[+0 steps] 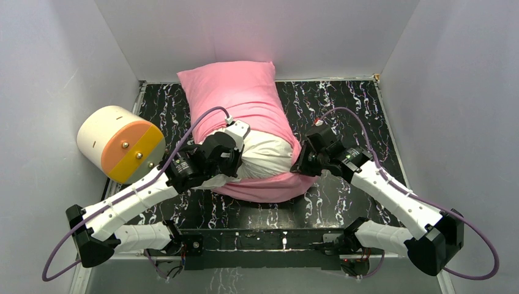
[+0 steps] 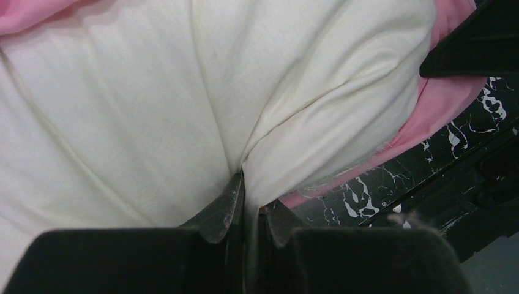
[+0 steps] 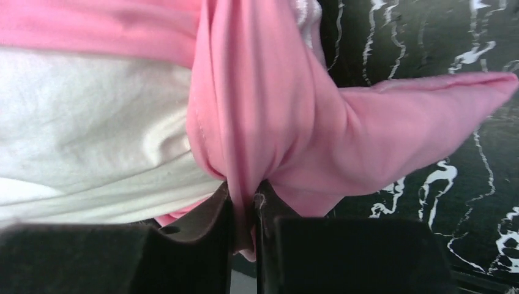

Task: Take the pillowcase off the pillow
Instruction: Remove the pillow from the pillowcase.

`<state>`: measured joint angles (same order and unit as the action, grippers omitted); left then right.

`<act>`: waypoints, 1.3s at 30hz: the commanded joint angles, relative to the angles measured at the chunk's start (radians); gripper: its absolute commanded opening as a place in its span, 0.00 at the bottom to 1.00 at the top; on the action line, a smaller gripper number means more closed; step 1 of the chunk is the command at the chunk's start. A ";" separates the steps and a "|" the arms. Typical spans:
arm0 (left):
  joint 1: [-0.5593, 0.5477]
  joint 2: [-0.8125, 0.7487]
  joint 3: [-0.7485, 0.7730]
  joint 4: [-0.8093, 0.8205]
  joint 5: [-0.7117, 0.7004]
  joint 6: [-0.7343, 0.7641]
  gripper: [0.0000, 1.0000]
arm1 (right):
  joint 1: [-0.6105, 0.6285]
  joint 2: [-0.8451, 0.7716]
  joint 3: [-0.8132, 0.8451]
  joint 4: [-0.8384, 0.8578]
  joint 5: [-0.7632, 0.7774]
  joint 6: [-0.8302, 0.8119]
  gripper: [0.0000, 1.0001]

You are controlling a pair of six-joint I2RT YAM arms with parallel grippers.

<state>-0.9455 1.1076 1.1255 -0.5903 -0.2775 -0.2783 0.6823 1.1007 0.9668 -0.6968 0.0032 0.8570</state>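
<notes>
The pink pillowcase [image 1: 242, 92] covers the far part of the white pillow [image 1: 266, 156], whose near end bulges out of the open mouth at mid-table. My left gripper [image 1: 235, 164] is shut on a pinched fold of the white pillow [image 2: 183, 110], with a strip of pillowcase [image 2: 440, 110] beyond it. My right gripper [image 1: 301, 166] is shut on the pillowcase's hem [image 3: 245, 122] at the pillow's right side; white pillow [image 3: 92, 135] shows to its left.
A cream-and-orange cylinder [image 1: 119, 144] lies at the left of the black marbled table [image 1: 349, 110]. Grey walls close in the back and both sides. A black bar [image 1: 269, 236] runs along the near edge between the arm bases.
</notes>
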 commanded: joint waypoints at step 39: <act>0.009 -0.118 0.140 0.026 -0.105 -0.068 0.00 | -0.243 0.041 -0.354 0.128 0.140 0.035 0.00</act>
<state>-0.9489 1.0695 1.1667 -0.6609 -0.3538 -0.3134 0.4782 1.0988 0.6121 -0.5541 0.1276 0.9741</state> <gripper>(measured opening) 0.063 0.010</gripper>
